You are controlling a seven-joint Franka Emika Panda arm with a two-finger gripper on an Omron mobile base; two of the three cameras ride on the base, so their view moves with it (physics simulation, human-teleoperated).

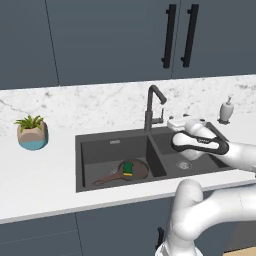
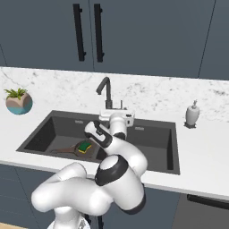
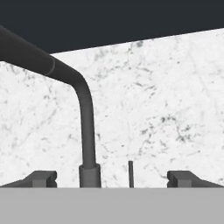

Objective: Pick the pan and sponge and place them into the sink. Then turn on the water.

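faucet (image 3: 85, 113) stands beyond the level hand's (image 3: 112, 178) open fingertips.

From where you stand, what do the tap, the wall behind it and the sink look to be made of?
The tap looks like matte dark metal: even charcoal, no shine. The wall behind looks like polished white marble, going by its grey veining. The sink seems matte dark grey composite or coated metal; being rendered, that stays uncertain.

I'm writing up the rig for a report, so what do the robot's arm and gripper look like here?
The arm is built of glossy white, rounded, tube-like segments with dark grey to black bands at the joints; one oval black ring sits near the wrist. The hand is a boxy white block. The gripper ends in two small dark grey, squared fingertips. No cables are visible.
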